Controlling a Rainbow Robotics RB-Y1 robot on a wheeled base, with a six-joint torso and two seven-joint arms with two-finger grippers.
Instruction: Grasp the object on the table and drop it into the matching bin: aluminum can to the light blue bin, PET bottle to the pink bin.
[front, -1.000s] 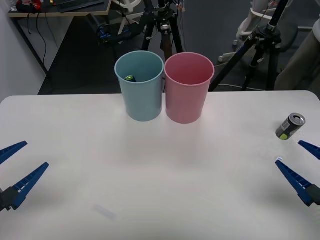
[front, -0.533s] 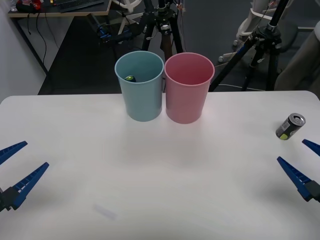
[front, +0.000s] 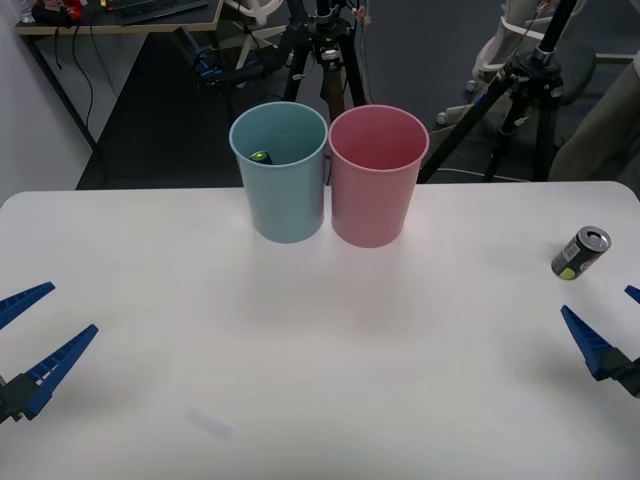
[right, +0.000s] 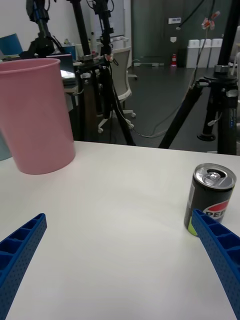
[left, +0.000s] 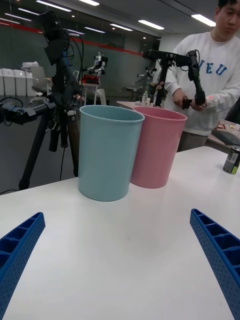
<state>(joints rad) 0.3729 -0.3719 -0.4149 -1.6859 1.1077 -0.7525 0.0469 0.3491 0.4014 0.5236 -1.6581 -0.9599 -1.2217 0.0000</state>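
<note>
The aluminum can (front: 581, 252), dark grey with a silver top, stands upright near the right edge of the white table (front: 320, 340). My right gripper (front: 612, 325) is open just in front of it, well above the table, with nothing between its fingers. From the right wrist the can (right: 211, 199) stands a short way ahead beside one fingertip (right: 215, 240), off the midline of the right gripper (right: 120, 270). The light blue bin (front: 283, 190) and pink bin (front: 375, 190) stand side by side at the far middle. My left gripper (front: 45, 330) waits open at the near left.
A small dark and green thing (front: 260, 157) lies inside the light blue bin. Black tripods (front: 520, 90) stand on the floor behind the table's far edge. In the left wrist view the two bins (left: 107, 152) rise ahead, with the can (left: 231, 160) far off to the side.
My right gripper has shifted a little to the right, toward the table's right edge, still open. The can, the bins and the left gripper have not moved.
</note>
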